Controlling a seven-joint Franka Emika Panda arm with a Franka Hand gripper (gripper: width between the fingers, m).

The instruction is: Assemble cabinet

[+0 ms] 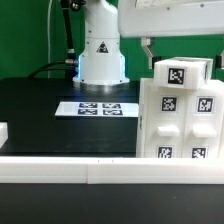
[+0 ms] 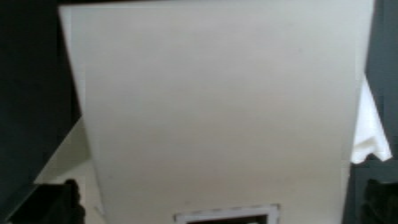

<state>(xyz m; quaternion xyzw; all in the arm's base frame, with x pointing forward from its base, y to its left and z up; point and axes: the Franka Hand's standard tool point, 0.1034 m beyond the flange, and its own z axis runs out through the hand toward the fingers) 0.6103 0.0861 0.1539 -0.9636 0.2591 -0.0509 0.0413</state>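
White plastic fills the wrist view: the cabinet (image 1: 181, 112) stands upright directly beneath the gripper (image 1: 150, 50), whose jaws are wide apart. Its body looks largely built, panels tagged and recessed. Whatever pieces remain to fit, I cannot see them from here.

White tagged cabinet (image 1: 178, 108), upright, at the exterior view's right

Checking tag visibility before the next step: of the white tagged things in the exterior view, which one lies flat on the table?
The marker board, a thin strip lying flat on the black table before the robot base. The cabinet stands tall at the exterior view's right.
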